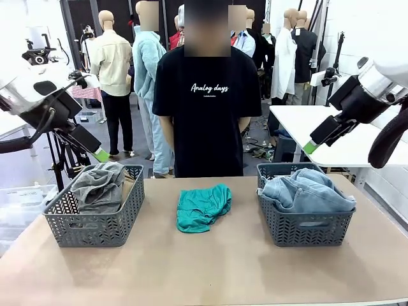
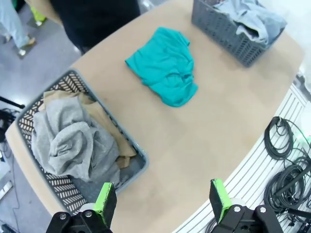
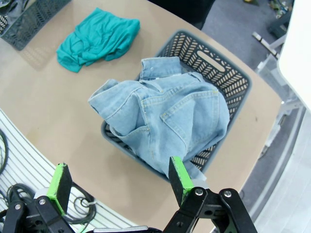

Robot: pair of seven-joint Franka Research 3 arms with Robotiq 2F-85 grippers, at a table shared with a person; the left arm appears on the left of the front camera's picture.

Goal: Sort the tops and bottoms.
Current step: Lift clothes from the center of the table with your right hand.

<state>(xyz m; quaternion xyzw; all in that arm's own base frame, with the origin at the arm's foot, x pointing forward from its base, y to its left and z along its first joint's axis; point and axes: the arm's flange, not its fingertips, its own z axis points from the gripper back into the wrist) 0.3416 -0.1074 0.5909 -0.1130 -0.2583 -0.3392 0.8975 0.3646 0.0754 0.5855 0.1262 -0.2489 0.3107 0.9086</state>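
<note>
Currently: crumpled teal green cloth top [image 1: 203, 208] loose on tan worktop [image 1: 210, 268] centre | soft, light, limp; pinch raised fold at 12 o'clock | left tool [image 2: 163, 200], right tool [image 3: 119, 182] both apart, empty.

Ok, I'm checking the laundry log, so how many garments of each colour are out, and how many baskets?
Grey top: 1, in the left basket
Tan top: 1, under the grey one
Teal top: 1, on the table between the baskets
Light blue jeans: 1, in the right basket
Dark grey baskets: 2
Total: 4 garments, 2 baskets
</note>
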